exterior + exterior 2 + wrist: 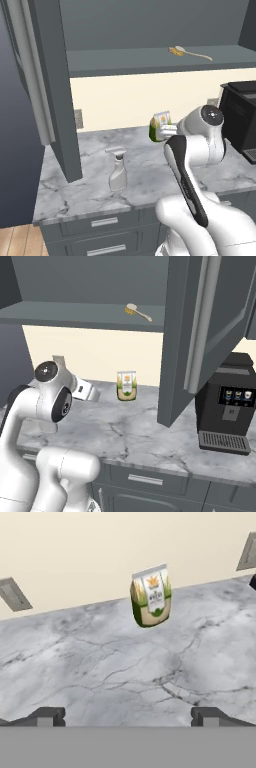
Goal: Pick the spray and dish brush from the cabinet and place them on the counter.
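Cream-handled dish brush with yellowish-tan head (189, 52) lies flat on grey shelf of dark grey wall cabinet (150, 60), upper right of left base view. Pale translucent spray bottle with white trigger (118, 171) stands upright on marble-veined counter (75, 187), centre-left. Gripper (128, 717) low over counter, fingers fully spread, holding nothing, facing green-and-cream pouch (151, 595). Likely next: raise hand to shelf, align jaws across thin handle, avoid open door.

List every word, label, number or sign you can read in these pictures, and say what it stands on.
None can be read.
Pouch: front label with printed lines, too blurred to read.
Coffee machine: small lit icons on its panel, too small to read.
Spray: no label visible.
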You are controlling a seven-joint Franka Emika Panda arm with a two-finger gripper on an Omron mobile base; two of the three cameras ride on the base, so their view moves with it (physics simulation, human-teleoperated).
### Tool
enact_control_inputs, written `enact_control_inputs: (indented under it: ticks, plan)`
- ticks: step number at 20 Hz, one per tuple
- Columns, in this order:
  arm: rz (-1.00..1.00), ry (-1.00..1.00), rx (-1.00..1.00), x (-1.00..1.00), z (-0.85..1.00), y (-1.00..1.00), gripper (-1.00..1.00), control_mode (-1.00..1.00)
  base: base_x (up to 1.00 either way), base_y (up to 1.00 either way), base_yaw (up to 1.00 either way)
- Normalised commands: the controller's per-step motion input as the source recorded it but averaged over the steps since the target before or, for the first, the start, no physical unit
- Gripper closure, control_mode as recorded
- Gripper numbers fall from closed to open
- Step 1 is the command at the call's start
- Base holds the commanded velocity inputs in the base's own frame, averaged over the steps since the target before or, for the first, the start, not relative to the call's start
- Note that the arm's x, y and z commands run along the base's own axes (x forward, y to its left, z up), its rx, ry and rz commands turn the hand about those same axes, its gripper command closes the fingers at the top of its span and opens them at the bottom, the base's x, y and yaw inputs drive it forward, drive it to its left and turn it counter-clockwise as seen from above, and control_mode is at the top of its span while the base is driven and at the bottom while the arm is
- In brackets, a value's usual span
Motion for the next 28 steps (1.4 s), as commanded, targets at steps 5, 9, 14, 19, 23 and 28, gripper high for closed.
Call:
enact_control_inputs:
  ticks: [5, 9, 14, 19, 23, 28]
  plan:
    - [-0.01, -0.03, 0.00, -0.30, 0.46, -0.05, -1.00, -1.00, 0.00, 0.00, 0.00]
    - [-0.02, -0.06, 0.00, -0.31, 0.42, -0.21, -1.00, -1.00, 0.00, 0.00, 0.00]
    - [0.00, -0.07, 0.00, -0.22, 0.53, -0.12, -1.00, -1.00, 0.00, 0.00, 0.00]
    - [0.00, -0.08, 0.00, -0.17, 0.62, -0.12, -1.00, -1.00, 0.00, 0.00, 0.00]
    - [0.00, -0.09, 0.00, -0.20, 0.62, -0.11, -1.00, -1.00, 0.00, 0.00, 0.00]
    - [0.10, -0.04, -0.03, -0.01, 0.43, -0.30, -1.00, -1.00, 0.00, 0.00, 0.00]
